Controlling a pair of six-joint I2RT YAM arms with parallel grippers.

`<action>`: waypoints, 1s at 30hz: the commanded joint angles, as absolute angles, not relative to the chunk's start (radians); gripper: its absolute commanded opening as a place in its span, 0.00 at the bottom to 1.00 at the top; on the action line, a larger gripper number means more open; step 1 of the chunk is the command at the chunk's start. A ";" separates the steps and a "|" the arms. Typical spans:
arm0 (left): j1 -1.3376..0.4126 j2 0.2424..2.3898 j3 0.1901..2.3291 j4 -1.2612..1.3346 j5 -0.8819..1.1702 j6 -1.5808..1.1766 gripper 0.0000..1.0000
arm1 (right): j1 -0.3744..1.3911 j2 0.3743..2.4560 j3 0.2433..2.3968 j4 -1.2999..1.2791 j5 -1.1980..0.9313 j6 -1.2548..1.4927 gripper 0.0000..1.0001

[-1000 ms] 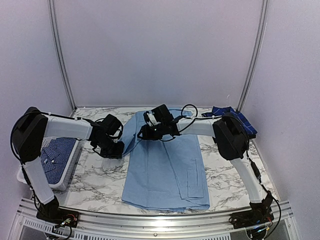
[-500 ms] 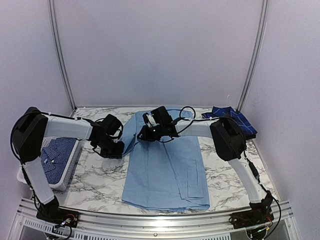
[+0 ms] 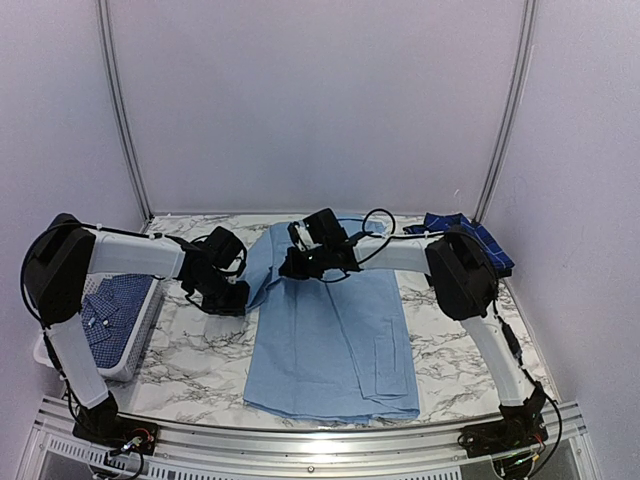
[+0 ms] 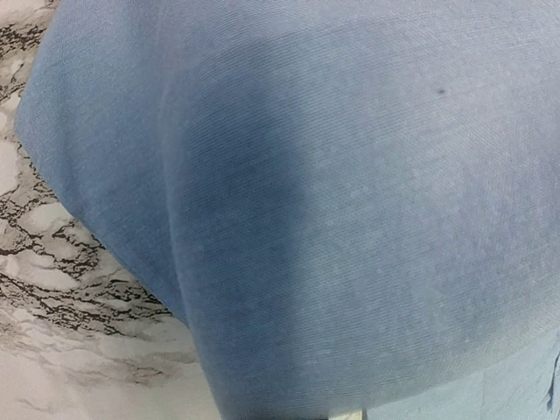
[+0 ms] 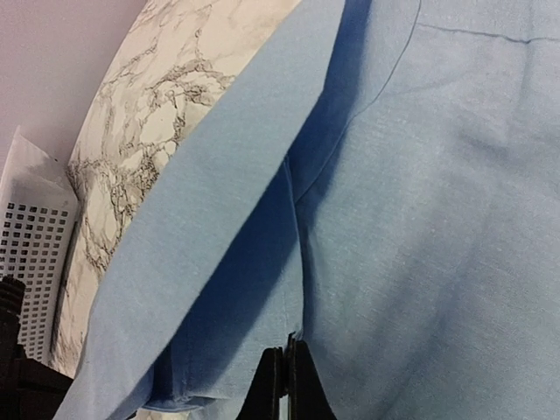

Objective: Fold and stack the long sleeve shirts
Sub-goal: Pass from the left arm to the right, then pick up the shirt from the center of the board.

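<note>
Marble-look table [image 3: 200, 372] under me; white perforated basket [image 3: 138, 335] at my left; alu rail [image 3: 300, 437] along front; plain white walls [image 3: 320, 100] w/ 2 metal poles [image 3: 120, 110].

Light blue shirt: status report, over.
Left gripper shut on light blue shirt, left edge. Right gripper shut, pinching its upper part. Basket, navy plaid shirt off to the sides.

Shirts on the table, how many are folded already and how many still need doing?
Maybe one done: the navy plaid cloth shirt lies folded small at the far right corner. In hand: the left claw and the right claw pinch the plain light blue cloth shirt spread on the marble table. Left: the blue-and-white checked shirt waits in the white basket.
</note>
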State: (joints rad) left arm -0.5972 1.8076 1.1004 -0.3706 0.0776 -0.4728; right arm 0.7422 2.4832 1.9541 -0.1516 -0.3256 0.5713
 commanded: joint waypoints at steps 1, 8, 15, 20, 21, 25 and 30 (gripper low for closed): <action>-0.595 1.803 1.143 -0.377 0.106 -0.478 0.03 | 0.742 2.353 1.945 -0.161 -0.264 0.539 0.00; -0.595 1.804 1.204 -0.377 0.173 -0.471 0.10 | 0.740 2.223 1.920 -0.229 -0.139 0.469 0.00; -0.597 1.748 1.231 -0.379 0.268 -0.469 0.24 | 0.706 2.094 1.859 -0.279 -0.024 0.412 0.00; -0.597 1.654 1.178 -0.390 0.329 -0.484 0.38 | 0.675 2.002 1.784 -0.281 0.034 0.395 0.00; -0.597 1.638 1.163 -0.398 0.333 -0.485 0.39 | 0.675 1.984 1.773 -0.282 0.046 0.388 0.00; -0.607 1.573 1.055 -0.455 0.326 -0.484 0.39 | 0.676 1.925 1.737 -0.292 0.074 0.374 0.00; -0.681 1.498 0.883 -0.457 0.335 -0.541 0.40 | 0.676 1.864 1.695 -0.296 0.109 0.360 0.00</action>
State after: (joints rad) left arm -0.6224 1.5448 0.9932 -0.3878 0.3141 -0.4980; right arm 0.6712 1.9350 1.7088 -0.2893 0.0586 0.3870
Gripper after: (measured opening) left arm 0.396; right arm 0.002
